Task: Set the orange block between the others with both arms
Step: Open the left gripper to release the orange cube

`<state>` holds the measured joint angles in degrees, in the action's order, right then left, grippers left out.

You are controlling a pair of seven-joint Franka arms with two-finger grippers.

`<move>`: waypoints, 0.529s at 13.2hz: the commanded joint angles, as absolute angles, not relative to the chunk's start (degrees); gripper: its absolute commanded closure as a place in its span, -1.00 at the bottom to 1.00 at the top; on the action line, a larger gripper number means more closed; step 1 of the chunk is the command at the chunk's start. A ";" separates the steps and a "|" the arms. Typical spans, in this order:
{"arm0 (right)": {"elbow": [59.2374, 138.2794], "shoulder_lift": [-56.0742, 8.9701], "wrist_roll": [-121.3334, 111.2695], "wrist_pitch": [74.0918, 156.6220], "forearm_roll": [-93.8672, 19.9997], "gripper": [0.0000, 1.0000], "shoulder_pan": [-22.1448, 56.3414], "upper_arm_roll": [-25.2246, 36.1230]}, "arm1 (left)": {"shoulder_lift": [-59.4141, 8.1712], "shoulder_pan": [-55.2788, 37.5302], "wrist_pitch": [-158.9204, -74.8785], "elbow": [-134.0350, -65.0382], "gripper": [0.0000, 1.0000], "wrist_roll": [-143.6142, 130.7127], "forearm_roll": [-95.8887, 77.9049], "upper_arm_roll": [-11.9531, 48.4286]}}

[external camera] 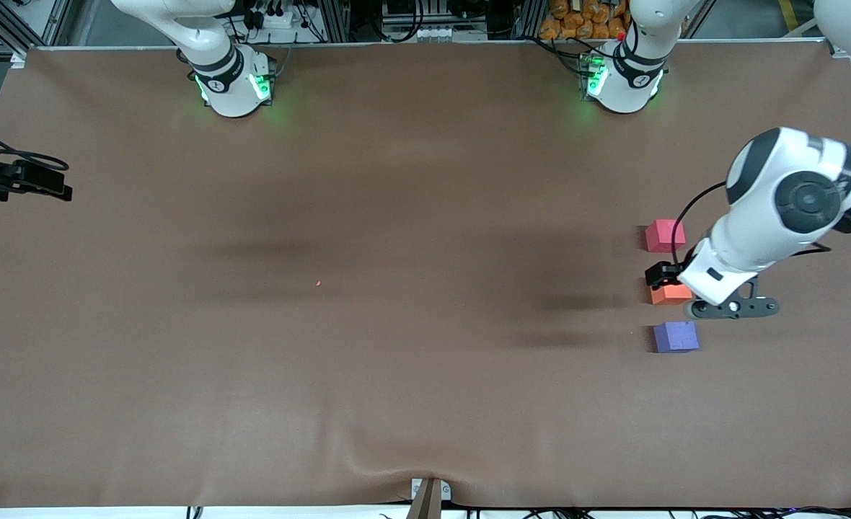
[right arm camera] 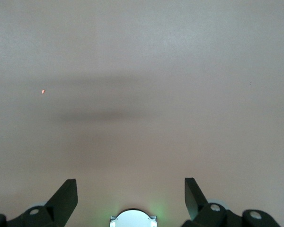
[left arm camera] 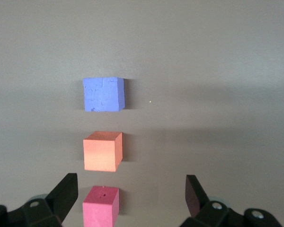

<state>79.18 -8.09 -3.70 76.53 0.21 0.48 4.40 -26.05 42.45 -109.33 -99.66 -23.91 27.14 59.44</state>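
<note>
Both arms: glossy white rounded shells with dark bands at the joints. Left arm (external camera: 786, 209) shows a large dark round joint cap and a thin black cable looping along its wrist. Bases white, domed, lit green, each with a small dark round mark. Left pincer (left arm camera: 131, 196) and right pincer (right arm camera: 131, 195): matte black angular fingers, silver screws near their mounts.

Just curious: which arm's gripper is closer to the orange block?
Left. The left gripper hangs open right above the orange block; the right gripper waits open over bare table, none of the blocks in its view.
</note>
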 commanded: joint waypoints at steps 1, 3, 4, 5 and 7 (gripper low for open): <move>78.93 -8.00 -3.69 76.20 0.18 -1.00 -0.44 3.60 | -25.49 41.92 -101.63 -93.89 -1.00 -19.61 25.31 61.77; 78.93 -8.00 -3.69 76.20 0.18 -1.00 -0.35 3.60 | -24.96 42.27 -98.62 -91.51 -1.00 -19.43 24.44 63.97; 78.93 -8.00 -3.69 76.20 0.18 -1.00 -0.35 3.60 | -24.87 42.45 -96.61 -90.10 -1.00 -19.42 23.13 64.85; 78.93 -8.00 -3.69 76.20 0.18 -1.00 -0.44 3.60 | -24.79 42.63 -94.16 -88.52 -1.00 -19.34 21.55 65.21; 78.93 -8.00 -3.69 76.20 0.18 -1.00 -0.44 3.60 | -24.70 42.63 -90.54 -86.06 -1.00 -19.42 20.48 66.70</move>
